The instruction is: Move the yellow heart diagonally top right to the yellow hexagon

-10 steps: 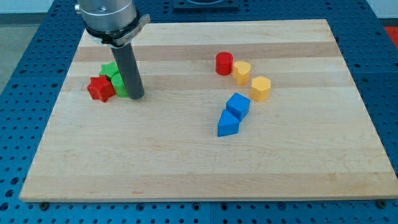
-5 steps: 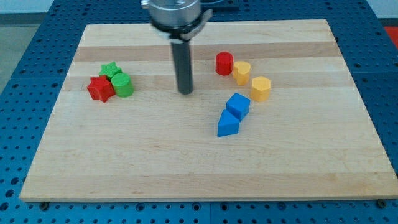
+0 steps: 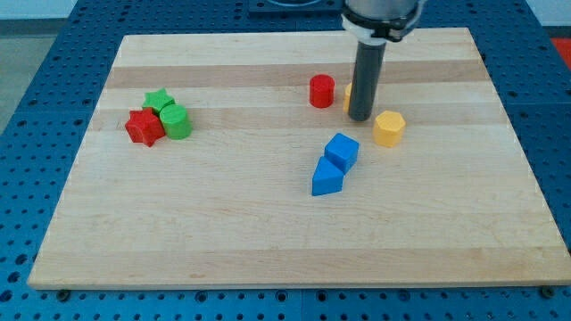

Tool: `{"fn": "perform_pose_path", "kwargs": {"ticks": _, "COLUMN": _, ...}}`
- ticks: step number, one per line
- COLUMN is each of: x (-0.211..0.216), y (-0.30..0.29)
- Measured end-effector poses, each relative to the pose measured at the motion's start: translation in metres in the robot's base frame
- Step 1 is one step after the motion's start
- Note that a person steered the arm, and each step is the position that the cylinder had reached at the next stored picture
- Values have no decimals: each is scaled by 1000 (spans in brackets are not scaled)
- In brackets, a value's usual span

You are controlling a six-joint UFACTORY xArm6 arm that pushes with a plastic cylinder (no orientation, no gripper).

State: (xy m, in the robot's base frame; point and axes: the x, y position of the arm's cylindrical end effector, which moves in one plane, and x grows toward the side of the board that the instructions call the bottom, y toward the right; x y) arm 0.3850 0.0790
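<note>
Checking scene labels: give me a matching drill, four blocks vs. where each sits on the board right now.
Things:
1. red cylinder
2. yellow hexagon
3. red star
4. blue cube

Places:
A. left end of the cluster at the view's left, by the green blocks
B. just above the blue wedge
C. just left of my tip
D. right of and slightly below my tip

Pairs: 1-C, 2-D, 3-A, 4-B

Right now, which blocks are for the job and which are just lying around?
For the job: yellow heart, mostly hidden behind my tip; yellow hexagon.

Just lying about: red cylinder, blue cube, blue wedge, red star, green star, green cylinder.
</note>
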Motion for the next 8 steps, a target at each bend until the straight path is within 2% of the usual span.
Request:
{"fn": "perform_pose_path", "kwargs": {"ticks": 1, "x": -9, "y": -20}}
{"fn": "perform_pose_path", "kwargs": {"ticks": 2, "x": -37, "y": -16}}
{"fn": "perform_pose_path", "kwargs": {"ticks": 4, "x": -63, "y": 48}}
{"fn": "perform_pose_path", "kwargs": {"ticks": 6, "x": -51, "y": 91}}
{"fn": "perform_pose_path", "kwargs": {"ticks": 8, "x": -33, "y": 87}}
